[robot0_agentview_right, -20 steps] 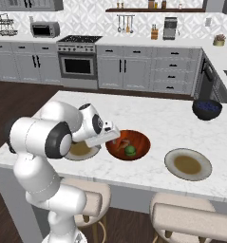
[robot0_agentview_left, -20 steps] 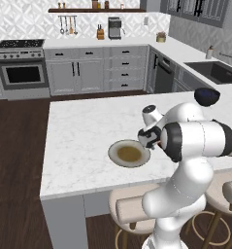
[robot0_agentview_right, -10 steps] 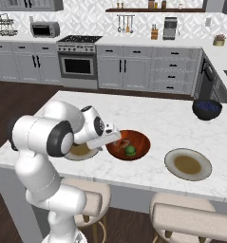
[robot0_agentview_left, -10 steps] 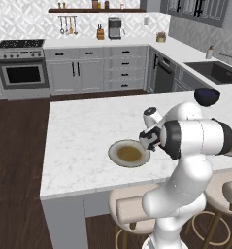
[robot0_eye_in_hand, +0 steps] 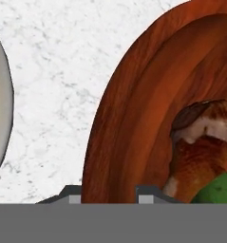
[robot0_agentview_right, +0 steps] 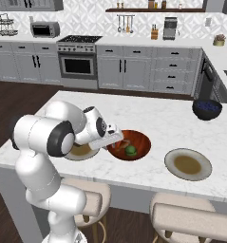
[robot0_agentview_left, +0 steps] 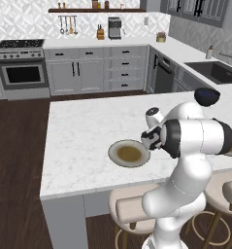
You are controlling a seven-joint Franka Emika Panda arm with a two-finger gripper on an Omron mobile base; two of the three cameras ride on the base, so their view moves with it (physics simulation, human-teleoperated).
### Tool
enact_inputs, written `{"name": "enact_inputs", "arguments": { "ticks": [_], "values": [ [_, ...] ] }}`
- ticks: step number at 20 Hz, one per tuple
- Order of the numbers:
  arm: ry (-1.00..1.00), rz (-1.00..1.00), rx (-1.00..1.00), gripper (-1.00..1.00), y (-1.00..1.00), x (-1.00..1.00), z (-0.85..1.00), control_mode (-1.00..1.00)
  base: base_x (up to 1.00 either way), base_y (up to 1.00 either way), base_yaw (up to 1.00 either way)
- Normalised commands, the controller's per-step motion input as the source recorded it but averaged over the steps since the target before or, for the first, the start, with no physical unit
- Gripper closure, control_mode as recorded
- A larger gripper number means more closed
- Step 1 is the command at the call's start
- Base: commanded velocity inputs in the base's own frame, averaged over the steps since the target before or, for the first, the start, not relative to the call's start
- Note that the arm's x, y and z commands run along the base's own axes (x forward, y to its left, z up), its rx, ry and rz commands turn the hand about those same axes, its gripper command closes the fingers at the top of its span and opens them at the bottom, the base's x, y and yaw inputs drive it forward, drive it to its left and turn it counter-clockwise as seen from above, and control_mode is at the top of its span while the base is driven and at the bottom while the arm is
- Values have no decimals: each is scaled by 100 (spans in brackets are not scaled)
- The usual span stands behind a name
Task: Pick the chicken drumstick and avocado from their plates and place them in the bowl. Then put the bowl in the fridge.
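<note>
The reddish-brown bowl (robot0_agentview_right: 142,137) sits on the island between two plates. The chicken drumstick (robot0_agentview_right: 124,144) and the green avocado (robot0_agentview_right: 130,150) lie inside it, and both show close up as the drumstick (robot0_eye_in_hand: 200,152) and the avocado (robot0_eye_in_hand: 217,190). My gripper (robot0_agentview_right: 116,138) is at the bowl's left rim. In the hand view the gripper (robot0_eye_in_hand: 109,193) has one tip on each side of the bowl's wall (robot0_eye_in_hand: 134,118), shut on it. One bare plate (robot0_agentview_right: 188,163) lies to the right. The other plate (robot0_agentview_left: 129,153) is partly under my arm. The fridge is out of view.
A dark blue bowl (robot0_agentview_right: 207,108) stands at the island's far right. Stools (robot0_agentview_right: 191,220) stand along the near edge below the counter. The stove (robot0_agentview_right: 78,59) and grey cabinets line the back wall across a dark wooden floor.
The jaws have closed from wide open onto the bowl's left rim. The arm has moved slightly; the bowl and plates have stayed where they were.
</note>
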Motion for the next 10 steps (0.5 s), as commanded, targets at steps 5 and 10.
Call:
{"name": "enact_inputs", "arguments": {
  "ticks": [5,10],
  "values": [
    [0,1,-4,100,1,0,14,-100,0,0,0],
    [1,2,-26,100,20,-8,65,-100,0,0,0]
  ]
}}
